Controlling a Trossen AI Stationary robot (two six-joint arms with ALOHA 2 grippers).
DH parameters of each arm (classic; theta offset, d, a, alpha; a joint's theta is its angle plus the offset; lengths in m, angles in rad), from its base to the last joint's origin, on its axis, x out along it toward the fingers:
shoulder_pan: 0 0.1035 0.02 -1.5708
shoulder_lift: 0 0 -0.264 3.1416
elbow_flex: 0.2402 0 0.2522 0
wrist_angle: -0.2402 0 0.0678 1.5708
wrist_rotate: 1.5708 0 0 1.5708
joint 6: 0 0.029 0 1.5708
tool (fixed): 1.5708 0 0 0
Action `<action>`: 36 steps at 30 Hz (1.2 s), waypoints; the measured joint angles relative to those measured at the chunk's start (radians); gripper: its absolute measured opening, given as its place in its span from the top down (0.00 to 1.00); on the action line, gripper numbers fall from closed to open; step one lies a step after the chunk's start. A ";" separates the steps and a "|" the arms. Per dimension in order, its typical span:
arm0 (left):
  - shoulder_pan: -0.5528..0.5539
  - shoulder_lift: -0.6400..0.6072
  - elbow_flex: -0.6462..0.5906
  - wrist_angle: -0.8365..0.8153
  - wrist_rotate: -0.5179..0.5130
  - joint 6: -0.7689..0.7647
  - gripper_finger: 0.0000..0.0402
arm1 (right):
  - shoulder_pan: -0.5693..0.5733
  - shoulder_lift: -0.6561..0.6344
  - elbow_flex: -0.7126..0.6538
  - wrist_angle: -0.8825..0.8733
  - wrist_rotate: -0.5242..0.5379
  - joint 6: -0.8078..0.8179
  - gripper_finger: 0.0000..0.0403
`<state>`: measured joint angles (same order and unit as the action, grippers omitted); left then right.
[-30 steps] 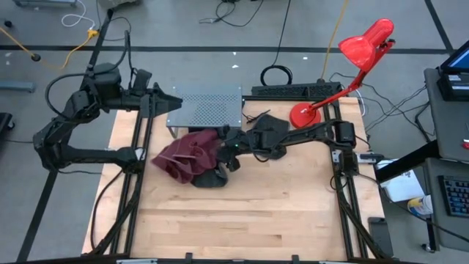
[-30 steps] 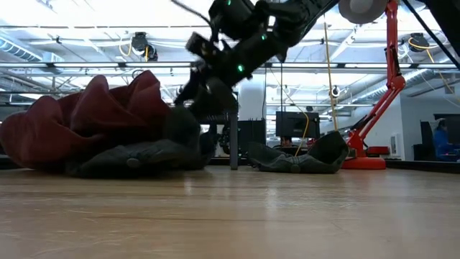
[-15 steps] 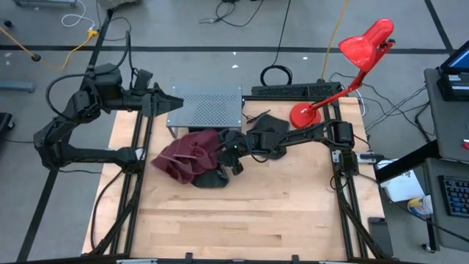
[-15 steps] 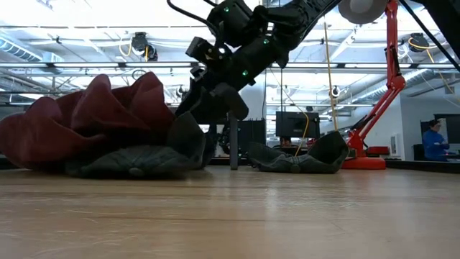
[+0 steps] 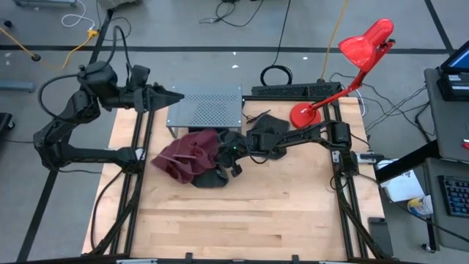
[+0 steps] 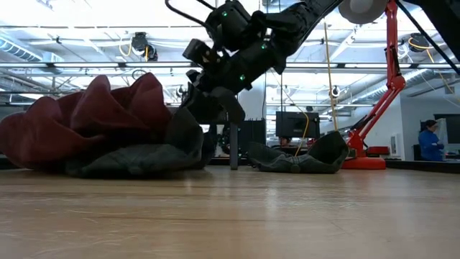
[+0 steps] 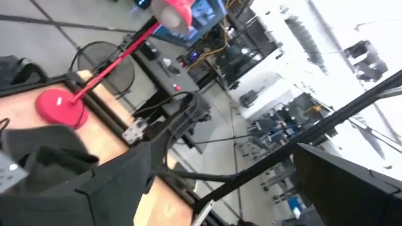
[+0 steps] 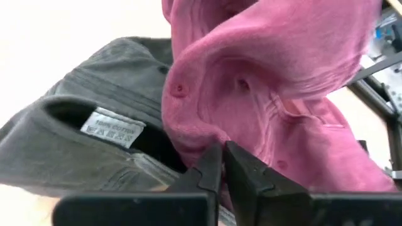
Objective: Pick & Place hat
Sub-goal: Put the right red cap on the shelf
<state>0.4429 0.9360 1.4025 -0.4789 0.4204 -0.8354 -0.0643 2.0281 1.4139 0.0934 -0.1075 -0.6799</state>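
Maroon hat (image 5: 185, 155) lies crumpled w/ a grey-green hat (image 5: 214, 177) at approx. 10 o'clock from table centre, just in front of the perforated metal stand (image 5: 207, 109). Grasp step: right gripper (image 5: 226, 152) has its fingers pressed together at the hats' fold, apparently pinching fabric, though which hat is unclear; left gripper (image 5: 170, 97) waits spread at 11 o'clock. Next move likely calls for a straight lift, checking only one hat comes up.

Right gripper (image 8: 221, 164) pinched at the seam between maroon hat (image 8: 276, 75) and grey hat (image 8: 81, 144); which one it actually gripped couldn't be told. Grey hat's label (image 8: 113, 130) read "100% cotton". Person (image 6: 430, 141) in the low view was cut off below the waist.
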 joint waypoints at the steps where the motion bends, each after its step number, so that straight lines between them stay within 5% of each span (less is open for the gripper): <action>1: 0.000 0.000 0.000 0.011 -0.001 -0.007 0.02 | 0.000 0.000 0.000 0.002 -0.003 0.001 0.97; 7: 0.000 0.000 0.000 0.024 0.000 -0.015 0.02 | 0.008 0.035 -0.001 -0.019 -0.019 -0.017 0.91; 22: 0.018 0.000 0.000 0.032 -0.003 0.015 0.02 | 0.059 -0.110 0.002 -0.148 0.138 -0.039 1.00; 36: 0.030 0.000 0.000 0.070 -0.003 0.036 0.02 | 0.066 -0.325 0.037 -0.307 0.106 0.279 1.00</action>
<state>0.4728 0.9360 1.4025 -0.4086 0.4178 -0.7992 0.0021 1.7029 1.4513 -0.2135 -0.0012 -0.4008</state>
